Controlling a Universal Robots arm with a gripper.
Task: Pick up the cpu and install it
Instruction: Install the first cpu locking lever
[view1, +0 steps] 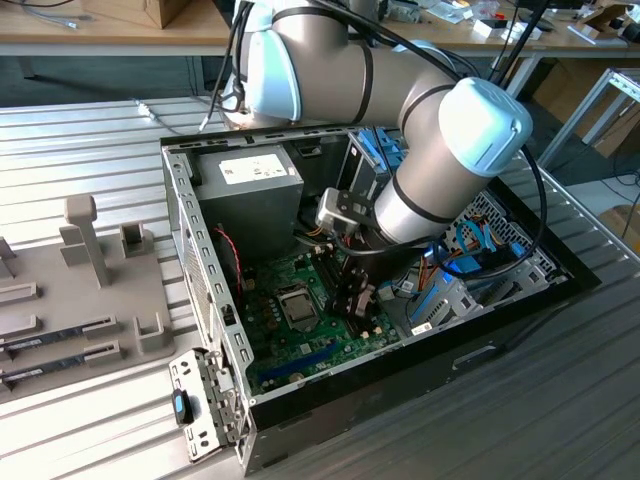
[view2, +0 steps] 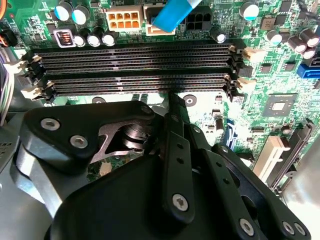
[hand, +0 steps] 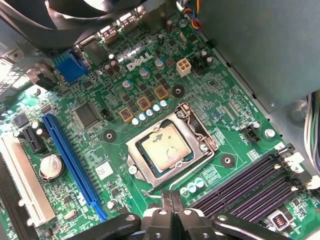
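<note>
The cpu (hand: 165, 149), a small square chip with a silver top, lies flat in its socket on the green motherboard (hand: 100, 145), framed by a metal bracket. In the exterior view the cpu (view1: 298, 308) sits mid-board inside the open computer case. My gripper (view1: 357, 300) hangs low over the board just to the exterior view's right of the socket, apart from the chip. Its dark fingers are shut together with nothing between them in both wrist views: gripper (hand: 170, 197), gripper (view2: 173, 100). The tips hover beside the black memory slots (view2: 135, 70).
The case walls (view1: 200, 260) enclose the board. A grey power supply (view1: 250, 180) sits at the back, and blue cables and drive parts (view1: 470, 250) crowd the exterior view's right. A grey fixture plate (view1: 90, 290) with memory sticks (view1: 50, 345) lies outside the case.
</note>
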